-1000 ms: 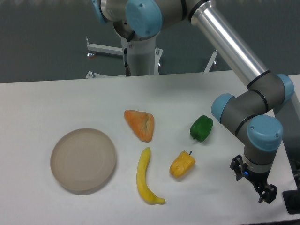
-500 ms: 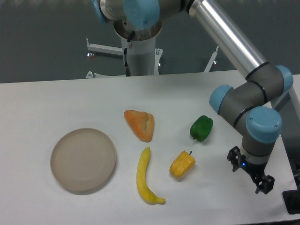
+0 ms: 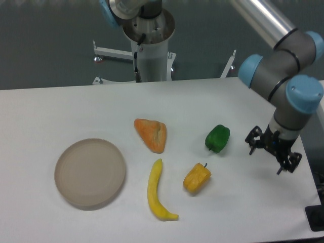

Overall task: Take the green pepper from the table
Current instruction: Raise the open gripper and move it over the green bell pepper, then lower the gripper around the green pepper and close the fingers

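Observation:
The green pepper (image 3: 217,138) lies on the white table (image 3: 61,111), right of centre, glossy and lumpy. My gripper (image 3: 271,153) hangs to the right of the pepper, a hand's width away, well above the tabletop. Its two dark fingers (image 3: 252,139) stand apart and hold nothing.
A yellow-orange pepper (image 3: 197,177) lies just in front of the green one. A yellow banana (image 3: 156,191) and an orange wedge of bread (image 3: 151,133) lie near the middle. A beige plate (image 3: 90,172) sits at the left. The arm's base (image 3: 149,45) stands behind the table.
The gripper has risen and moved back from the table's front right corner, drawing level with the green pepper. The objects have not moved.

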